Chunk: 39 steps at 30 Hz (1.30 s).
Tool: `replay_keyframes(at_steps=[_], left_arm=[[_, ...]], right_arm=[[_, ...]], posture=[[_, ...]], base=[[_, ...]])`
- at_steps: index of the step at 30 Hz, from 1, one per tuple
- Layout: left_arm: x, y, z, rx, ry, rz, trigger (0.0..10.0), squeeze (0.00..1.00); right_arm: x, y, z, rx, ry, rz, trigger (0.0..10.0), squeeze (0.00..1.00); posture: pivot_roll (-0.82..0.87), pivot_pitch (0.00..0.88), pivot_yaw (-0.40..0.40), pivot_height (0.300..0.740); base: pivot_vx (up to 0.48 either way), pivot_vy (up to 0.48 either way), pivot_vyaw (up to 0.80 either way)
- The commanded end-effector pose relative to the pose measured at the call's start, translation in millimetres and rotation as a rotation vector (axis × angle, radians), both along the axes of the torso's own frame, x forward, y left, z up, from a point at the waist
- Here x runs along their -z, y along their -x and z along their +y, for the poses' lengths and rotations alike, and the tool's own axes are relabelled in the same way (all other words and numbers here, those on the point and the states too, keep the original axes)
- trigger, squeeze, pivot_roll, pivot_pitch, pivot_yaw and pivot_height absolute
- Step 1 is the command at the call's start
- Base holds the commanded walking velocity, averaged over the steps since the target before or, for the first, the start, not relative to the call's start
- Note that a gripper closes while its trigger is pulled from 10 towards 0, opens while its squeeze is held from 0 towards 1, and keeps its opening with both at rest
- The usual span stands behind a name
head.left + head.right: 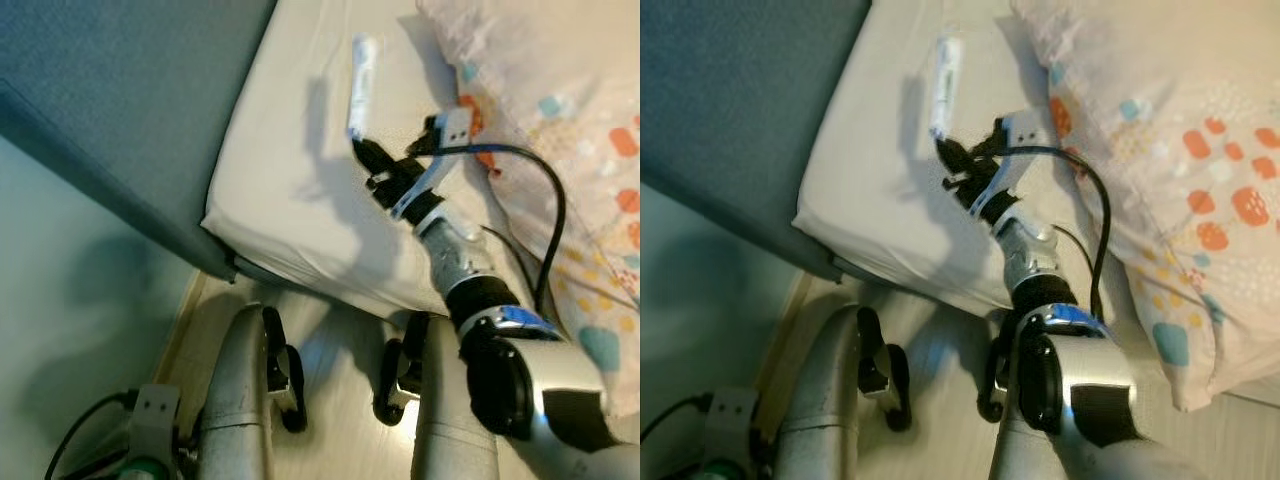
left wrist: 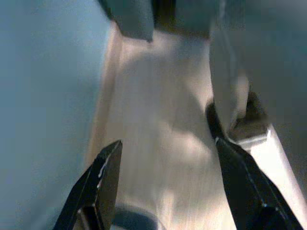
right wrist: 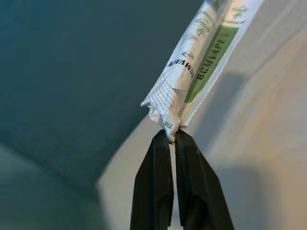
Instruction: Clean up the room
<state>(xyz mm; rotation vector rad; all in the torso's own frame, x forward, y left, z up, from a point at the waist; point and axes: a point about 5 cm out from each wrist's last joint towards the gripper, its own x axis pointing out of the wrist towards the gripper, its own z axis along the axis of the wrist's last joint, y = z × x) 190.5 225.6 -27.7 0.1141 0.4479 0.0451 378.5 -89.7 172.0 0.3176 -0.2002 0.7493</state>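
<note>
We pinch wrapper (image 3: 192, 62) end, right hand (image 3: 173, 136) closed | over bed (image 1: 290, 190) | left hand (image 2: 168, 167) open, idle | next: lift clear.

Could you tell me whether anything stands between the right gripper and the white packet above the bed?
Nothing visible does: the right gripper is already shut on the white packet's crimped end, above the bed sheet.

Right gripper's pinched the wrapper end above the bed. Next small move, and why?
Probably lift it straight up, slowly. The right gripper is shut on just the crimped tip of the white packet, which is held above the mattress; a thin hold could slip if jerked.
</note>
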Motion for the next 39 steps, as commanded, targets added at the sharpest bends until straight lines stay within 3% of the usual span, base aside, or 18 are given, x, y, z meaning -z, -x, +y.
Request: replay_keyframes(at_steps=[1,3,4,5,7,13,21,24,26,29,33,36,39], left_arm=[[11,14.0,4.4,-0.037,0.009,0.055,10.0,0.0],[11,14.0,4.4,-0.037,0.009,0.055,10.0,0.0],[-3,-15.8,9.8,-0.075,0.016,-0.017,10.0,0.0],[-3,-15.8,9.8,-0.075,0.016,-0.017,10.0,0.0],[-19,-42.5,16.0,-0.109,0.015,-0.087,10.0,0.0],[-22,-51.7,17.6,-0.13,0.044,-0.105,10.0,0.0],[2,-36.9,6.8,-0.121,0.103,0.023,10.0,0.0],[18,-24.1,2.2,-0.149,0.146,0.12,10.0,0.0],[18,-24.1,2.2,-0.149,0.146,0.12,10.0,0.0],[28,-16.6,0.7,-0.175,0.15,0.207,10.0,0.0],[31,-12.9,-0.2,-0.182,0.17,0.216,10.0,0.0],[33,-9.8,-1.5,-0.168,0.149,0.238,10.0,0.0],[42,2.7,-5.8,-0.119,0.095,0.311,10.0,0.0]], right_arm=[[11,6.1,4.2,-0.027,-0.017,0.028,0.0,0.0],[11,6.1,4.2,-0.027,-0.017,0.028,0.0,0.0],[33,19.1,15.2,-0.079,-0.052,0.091,0.0,0.0],[33,19.1,15.2,-0.079,-0.052,0.091,0.0,0.0],[52,29.0,22.3,-0.116,-0.036,0.139,0.0,0.0],[62,34.9,25.9,-0.151,0.005,0.161,0.0,0.0],[80,43.0,26.4,-0.151,0.078,0.223,0.0,0.0],[100,53.1,22.7,-0.14,0.138,0.295,0.0,0.0],[100,53.1,22.7,-0.14,0.138,0.295,0.0,0.0],[116,60.4,18.6,-0.134,0.199,0.346,0.0,0.0],[121,62.4,16.9,-0.127,0.237,0.36,0.0,0.0],[125,64.1,15.1,-0.118,0.257,0.374,0.0,0.0],[142,73.2,5.8,-0.079,0.326,0.439,0.0,0.0]], posture=[[0.08,0.253,0.076,0.585],[0.08,0.253,0.076,0.585],[0.03,0.185,0.068,0.595],[0.03,0.185,0.068,0.595],[0.03,0.169,0.063,0.61],[0.02,0.134,0.048,0.63],[0.01,0.109,0.041,0.655],[0.01,0.095,0.036,0.67],[0.01,0.095,0.036,0.67],[0.01,0.077,0.026,0.685],[0.0,0.065,0.026,0.7],[0.0,0.058,0.025,0.705],[0.0,0.046,0.025,0.72]], base=[[0.0,0.0,0.0],[0.0,0.0,0.0],[0.0,0.0,0.0],[0.0,0.0,0.0],[0.0,0.0,0.0],[0.0,0.0,0.0],[0.0,0.0,0.0],[0.0,0.0,0.0],[0.0,0.0,0.0],[-0.32,0.0,0.0],[-0.36,0.0,0.0],[0.0,0.0,0.0],[0.0,0.0,0.0]])
